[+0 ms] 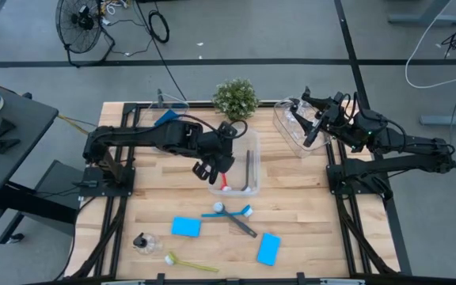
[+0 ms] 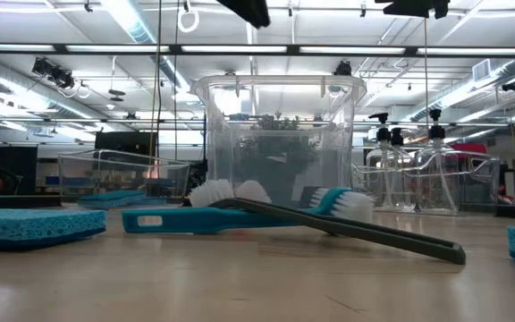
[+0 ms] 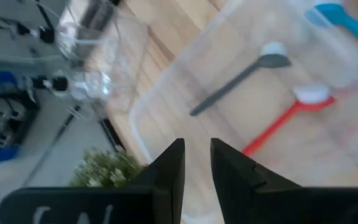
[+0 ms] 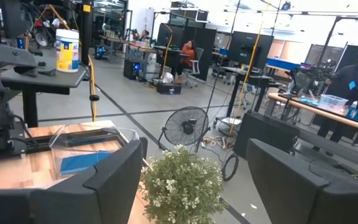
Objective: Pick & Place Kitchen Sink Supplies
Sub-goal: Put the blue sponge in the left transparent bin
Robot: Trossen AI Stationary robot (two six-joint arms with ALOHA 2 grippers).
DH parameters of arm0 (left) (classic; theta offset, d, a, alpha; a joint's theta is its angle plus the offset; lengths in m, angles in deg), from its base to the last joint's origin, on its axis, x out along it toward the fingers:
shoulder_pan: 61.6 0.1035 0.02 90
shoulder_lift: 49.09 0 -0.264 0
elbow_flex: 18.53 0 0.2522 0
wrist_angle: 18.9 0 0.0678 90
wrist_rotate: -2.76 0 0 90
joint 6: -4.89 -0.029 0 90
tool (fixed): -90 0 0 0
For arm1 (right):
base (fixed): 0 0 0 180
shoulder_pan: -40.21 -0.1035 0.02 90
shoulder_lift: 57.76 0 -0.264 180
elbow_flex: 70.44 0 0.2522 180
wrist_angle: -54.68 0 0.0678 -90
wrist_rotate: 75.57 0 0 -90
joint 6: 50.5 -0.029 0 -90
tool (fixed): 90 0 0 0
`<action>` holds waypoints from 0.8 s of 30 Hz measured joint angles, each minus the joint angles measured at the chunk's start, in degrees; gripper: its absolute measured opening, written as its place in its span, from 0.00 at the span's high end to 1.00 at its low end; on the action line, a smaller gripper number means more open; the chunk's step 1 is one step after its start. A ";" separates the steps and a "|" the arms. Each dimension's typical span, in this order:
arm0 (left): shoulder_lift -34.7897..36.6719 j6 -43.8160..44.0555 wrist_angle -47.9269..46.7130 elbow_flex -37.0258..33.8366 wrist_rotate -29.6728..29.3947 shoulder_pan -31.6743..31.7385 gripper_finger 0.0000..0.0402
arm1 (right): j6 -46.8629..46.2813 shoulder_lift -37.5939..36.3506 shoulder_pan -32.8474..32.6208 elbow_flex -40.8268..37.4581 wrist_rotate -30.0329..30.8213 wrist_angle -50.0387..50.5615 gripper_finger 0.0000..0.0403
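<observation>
Our left gripper hangs over the middle clear plastic bin, its jaws a narrow slit apart and empty, above a red brush and a grey brush lying inside. Our right gripper waits with jaws spread wide, empty, over the bin at the far right. On the wooden slat table we count two flat blue sponges, crossed blue and grey brushes, a yellow-green brush and one small clear pump bottle.
</observation>
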 joint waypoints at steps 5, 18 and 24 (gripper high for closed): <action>-0.02 5.22 -7.98 3.61 3.43 -0.59 0.79 | 0.00 0.00 0.00 0.00 0.00 -0.42 0.27; -0.07 18.94 -25.81 4.51 13.86 -3.10 0.79 | -0.02 0.01 0.00 0.00 -0.02 -0.92 0.27; -0.09 21.96 -27.32 4.49 23.81 -4.11 0.79 | -0.02 0.00 -0.01 0.00 -0.02 -0.85 0.27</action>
